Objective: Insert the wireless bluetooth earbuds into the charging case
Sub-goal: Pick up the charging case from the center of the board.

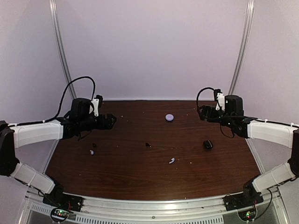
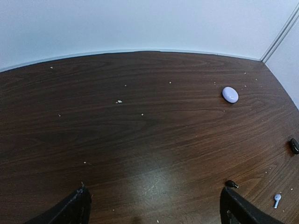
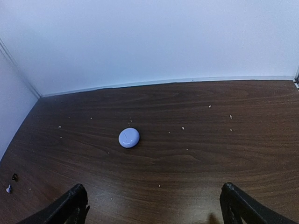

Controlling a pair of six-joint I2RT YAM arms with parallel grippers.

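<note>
Pincers gape wide, empty: left pincer [image 2: 154, 208], right pincer [image 3: 153, 205].

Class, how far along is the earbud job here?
Done: nothing; the charging case looks shut, alone at the back. In hand: nothing; left gripper and right gripper hover, jaws open, empty. Left: open case, fetch the centre earbud and the left earbud, seat both.

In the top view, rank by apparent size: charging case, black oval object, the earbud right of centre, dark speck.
1. charging case and black oval object: about alike, unranked; oval nearer camera.
2. earbud.
3. dark speck.
</note>
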